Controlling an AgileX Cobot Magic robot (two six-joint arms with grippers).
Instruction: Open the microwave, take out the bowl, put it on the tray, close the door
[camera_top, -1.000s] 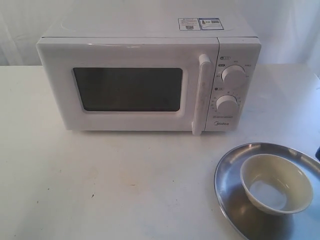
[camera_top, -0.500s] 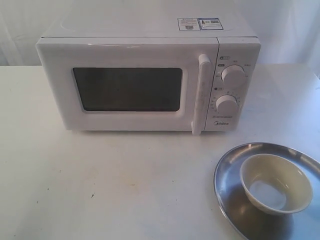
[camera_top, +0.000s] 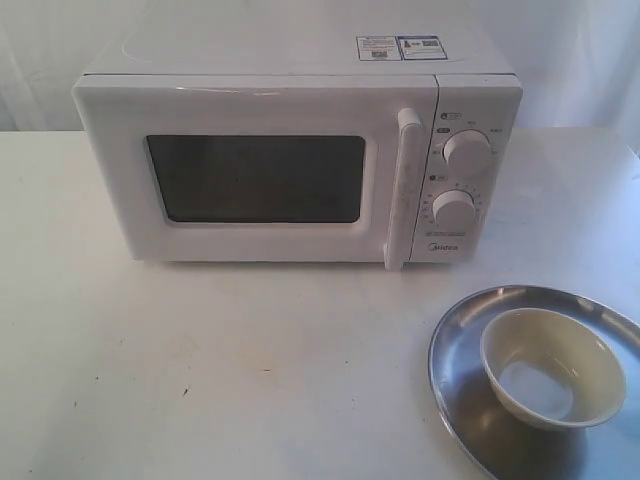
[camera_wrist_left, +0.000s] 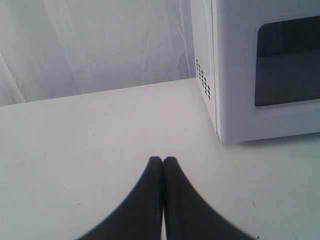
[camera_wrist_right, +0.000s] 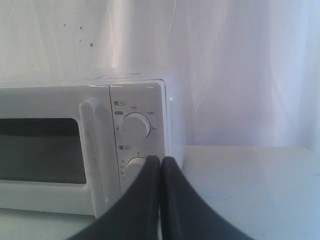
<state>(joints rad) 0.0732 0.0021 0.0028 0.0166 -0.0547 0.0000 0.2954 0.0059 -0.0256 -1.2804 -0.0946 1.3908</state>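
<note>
**Operator:** How far along am I sitting?

**Observer:** Judging by how things are lying, you are looking at the end of it. The door (camera_top: 250, 110) is sitting flush against the microwave (camera_top: 280, 60). The bowl (camera_top: 552, 368) is resting inside the tray (camera_top: 460, 390), out on the table (camera_top: 200, 370).

**Operator:** And my grippers?

**Observer:** Your left gripper (camera_wrist_left: 162, 161) is showing its fingers pressed together on nothing, hovering over bare table. The microwave's vented corner is standing ahead of it, well apart. Your right gripper (camera_wrist_right: 160, 160) is likewise pinched together and empty, and it is facing the handle (camera_wrist_right: 92, 150) and the dials (camera_wrist_right: 135, 125) without touching them. Neither wrist camera is showing the bowl or tray. So I am only saying they are lying on your right arm's side, apart from the microwave.

**Operator:** Anything left?

**Observer:** Nothing I am seeing. You are holding nothing, and I am judging all four steps finished.
</note>
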